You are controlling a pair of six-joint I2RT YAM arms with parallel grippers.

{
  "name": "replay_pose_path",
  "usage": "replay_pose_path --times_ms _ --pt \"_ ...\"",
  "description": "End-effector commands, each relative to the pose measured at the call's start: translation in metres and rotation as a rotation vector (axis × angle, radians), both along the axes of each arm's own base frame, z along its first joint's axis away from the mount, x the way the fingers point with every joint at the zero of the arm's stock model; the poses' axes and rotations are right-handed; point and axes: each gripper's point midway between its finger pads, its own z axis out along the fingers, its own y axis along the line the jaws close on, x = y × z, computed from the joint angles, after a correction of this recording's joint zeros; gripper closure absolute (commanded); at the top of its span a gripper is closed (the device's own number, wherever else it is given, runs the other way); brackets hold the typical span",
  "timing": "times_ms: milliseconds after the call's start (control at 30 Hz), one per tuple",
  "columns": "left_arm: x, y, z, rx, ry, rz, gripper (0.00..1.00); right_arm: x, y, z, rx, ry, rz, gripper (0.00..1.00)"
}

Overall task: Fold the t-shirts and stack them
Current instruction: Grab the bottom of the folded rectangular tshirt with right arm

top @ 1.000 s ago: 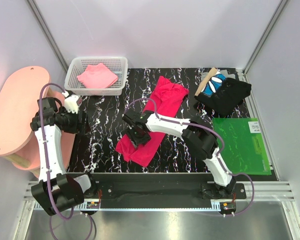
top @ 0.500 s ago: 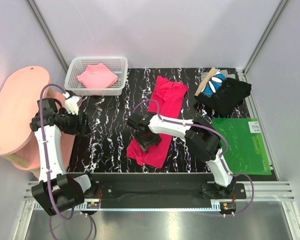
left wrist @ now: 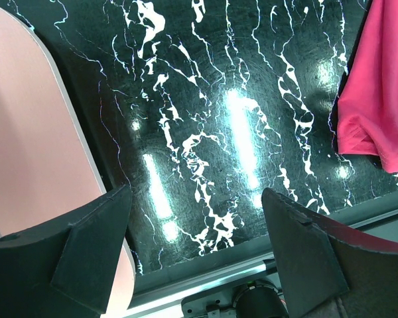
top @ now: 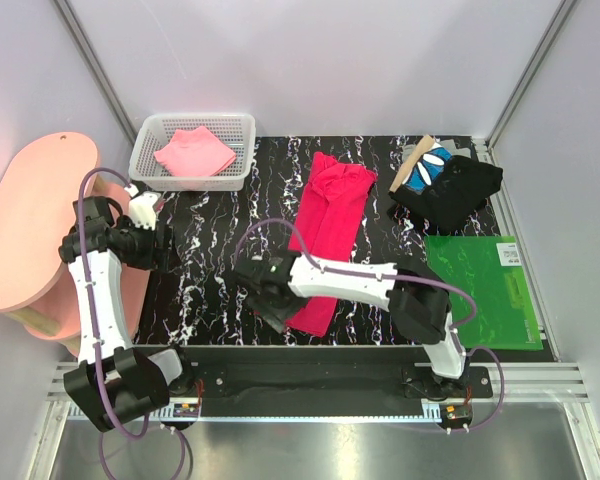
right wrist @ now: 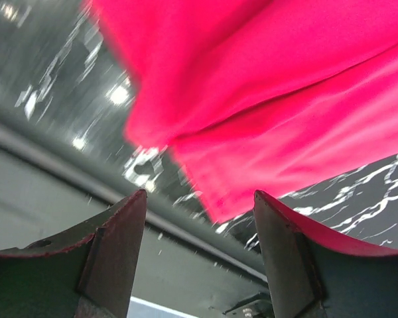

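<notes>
Hovering with jaws parted and nothing between them, right gripper [right wrist: 199,195] sits just beside the near left corner of the crimson t-shirt [top: 330,215], a long narrow strip laid from the far middle of the surface [top: 210,270] toward its near edge. Likewise spread and empty, left gripper [left wrist: 196,192] hangs well apart to the left.

Risks, as judged:
- a pinch taking one layer only, so the fold opens
- a lopsided pull skewing the strip
- the hem slipping off the near edge

Surface: black, white-veined, glossy.

Also present:
- white mesh basket [top: 150,170] holding a pink t-shirt [top: 195,152], far left
- black and blue folded t-shirts [top: 460,190], far right
- green mat [top: 475,290]
- pink rounded board [top: 30,220]
- pale walls [top: 310,60]
</notes>
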Motion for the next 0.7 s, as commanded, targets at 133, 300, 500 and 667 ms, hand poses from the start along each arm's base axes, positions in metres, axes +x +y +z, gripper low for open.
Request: replay_pose_path --times_ms 133,300,500,667 --pt "0.000 -0.005 0.010 -0.010 -0.055 -0.017 0.16 -0.040 -0.012 -0.012 -0.076 -0.046 0.152 0.27" --pt "-0.004 -0.005 0.007 -0.006 -0.051 -0.017 0.16 -0.032 -0.006 -0.029 -0.098 -0.070 0.167 0.27" --pt "-0.007 -0.006 0.002 -0.001 -0.045 -0.024 0.16 -0.023 0.009 -0.029 -0.088 -0.099 0.178 0.28" --pt "-0.007 -0.007 -0.001 -0.010 -0.034 -0.027 0.16 -0.020 0.025 -0.028 -0.064 -0.106 0.185 0.29"
